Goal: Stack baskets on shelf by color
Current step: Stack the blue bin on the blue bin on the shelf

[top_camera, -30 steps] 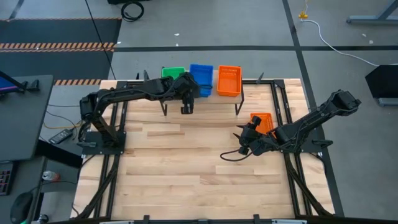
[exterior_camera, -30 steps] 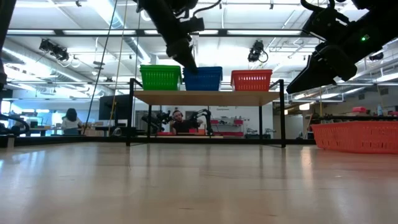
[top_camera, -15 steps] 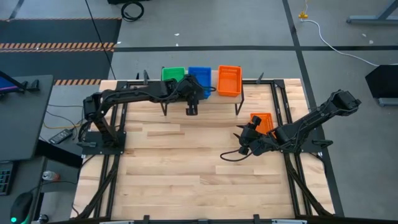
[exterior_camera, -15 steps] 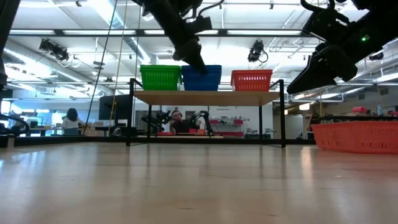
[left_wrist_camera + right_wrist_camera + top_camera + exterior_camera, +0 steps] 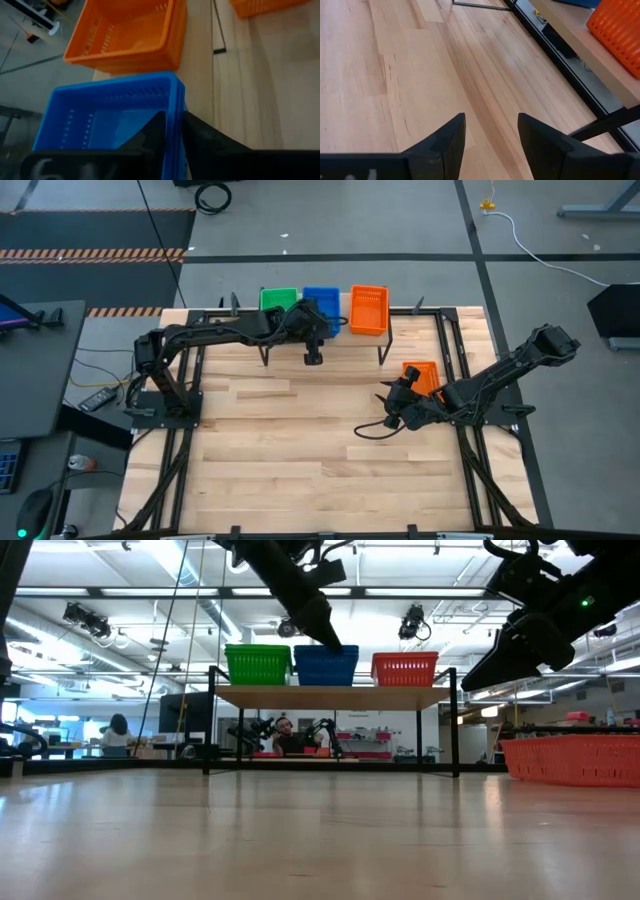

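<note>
The left gripper [image 5: 172, 131] is positioned over the shelf [image 5: 330, 696], in the upper centre of the high view. Its jaws are part open astride the near wall of the blue basket [image 5: 112, 112]: one finger is seen inside the basket and the other outside, with the rim between them, not yet pinched.

Three baskets are seen on the shelf in a row: the green basket [image 5: 278, 298] on the left, the blue basket in the middle, and the orange basket [image 5: 367, 309] on the right. Whether any of these is a stack of more than one cannot be told from the pictures. In the low view the blue basket appears to rest on the plank, just beside the green one.

A second orange basket [image 5: 423, 376] lies on the table [image 5: 300, 440] at the right of the high view, partly hidden behind the right arm. The right gripper [image 5: 490, 142] hangs above the table near it, with its jaws apart and nothing between them.

Handling judgement: the baskets are thin mesh plastic and are expected to be light, somewhat flexible and smooth-sided. A wall is likely to bow if squeezed hard. The stiffest hold is judged to be the rim at the middle of a short wall. Slipping and tilting are to be expected if the basket is gripped off-centre.
</note>
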You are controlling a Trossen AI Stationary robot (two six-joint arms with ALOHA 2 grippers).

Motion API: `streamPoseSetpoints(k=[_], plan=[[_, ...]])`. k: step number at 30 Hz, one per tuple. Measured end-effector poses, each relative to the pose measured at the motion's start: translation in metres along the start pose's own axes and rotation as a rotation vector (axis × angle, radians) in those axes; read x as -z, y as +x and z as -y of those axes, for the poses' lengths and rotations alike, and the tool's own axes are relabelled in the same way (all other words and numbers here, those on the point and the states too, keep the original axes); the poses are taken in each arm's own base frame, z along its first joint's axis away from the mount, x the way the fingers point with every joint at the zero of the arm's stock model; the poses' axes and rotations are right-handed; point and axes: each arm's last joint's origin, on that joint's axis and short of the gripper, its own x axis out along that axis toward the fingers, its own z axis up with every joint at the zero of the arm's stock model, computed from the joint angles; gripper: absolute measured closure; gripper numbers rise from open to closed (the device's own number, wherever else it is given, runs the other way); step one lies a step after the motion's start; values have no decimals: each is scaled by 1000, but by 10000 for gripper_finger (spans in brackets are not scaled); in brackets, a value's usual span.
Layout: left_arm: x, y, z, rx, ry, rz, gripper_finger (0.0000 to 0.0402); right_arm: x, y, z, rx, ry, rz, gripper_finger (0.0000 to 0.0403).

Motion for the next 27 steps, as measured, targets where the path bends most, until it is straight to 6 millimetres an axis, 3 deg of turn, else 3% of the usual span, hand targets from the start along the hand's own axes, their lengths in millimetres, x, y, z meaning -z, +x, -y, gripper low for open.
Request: streamPoseSetpoints(k=[12,27], plan=[[-2,0,0,13,-6,28,377,0,0,0,0,0,0,215],[-5,0,-1,9,-11,55,372,0,0,0,0,0,-1,215]])
